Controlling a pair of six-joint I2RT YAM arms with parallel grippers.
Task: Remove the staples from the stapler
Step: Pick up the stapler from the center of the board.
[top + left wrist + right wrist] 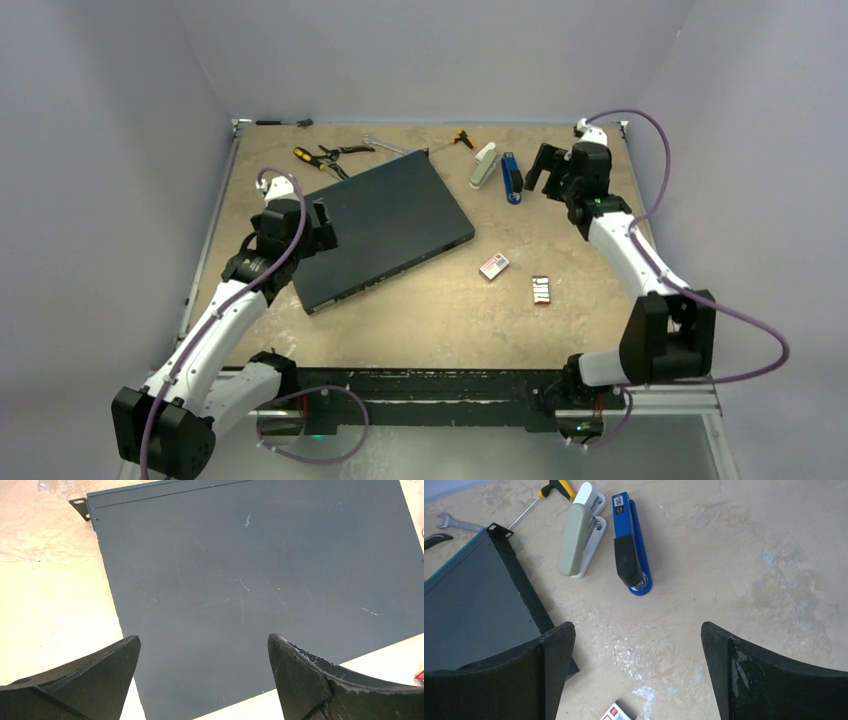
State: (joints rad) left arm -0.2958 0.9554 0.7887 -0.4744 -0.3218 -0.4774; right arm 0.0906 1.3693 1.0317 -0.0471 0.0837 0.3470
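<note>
A blue stapler [511, 178] lies closed at the back right of the table, with a grey-and-white stapler [483, 165] just left of it. Both show in the right wrist view, the blue one [630, 550] and the grey one [581, 530]. A small block of silver-grey strips that looks like staples [541, 290] lies nearer the front. My right gripper [545, 168] is open and empty, raised just right of the blue stapler; in its wrist view [638, 640] bare table lies between the fingers. My left gripper [322, 225] is open and empty over a dark flat case [260, 570], as its wrist view [204, 650] shows.
The dark flat case [385, 225] fills the table's middle left. A red-and-white printed box [494, 266] lies right of it, and shows in the right wrist view [616, 712]. Pliers [325, 157], a wrench [385, 145] and a yellow-handled screwdriver [462, 138] lie along the back edge.
</note>
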